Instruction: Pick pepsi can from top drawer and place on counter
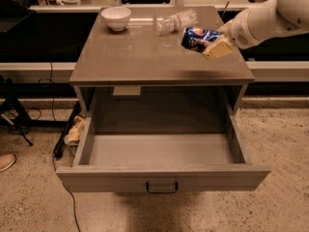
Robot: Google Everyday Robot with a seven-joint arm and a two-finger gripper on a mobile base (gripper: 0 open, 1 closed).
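Note:
The pepsi can (197,36) is dark blue with a red-white-blue logo. It lies on its side in my gripper (208,41), which is shut on it. I hold it in the air above the right part of the counter (145,57). My white arm reaches in from the upper right. The top drawer (161,151) is pulled fully open below the counter and nothing shows inside it. Its dark handle (161,187) is at the centre of the front panel.
A white bowl (116,17) stands at the counter's back left. A clear plastic water bottle (176,21) lies on its side at the back, just beyond the can. A cable and clutter (72,132) lie on the floor left of the drawer.

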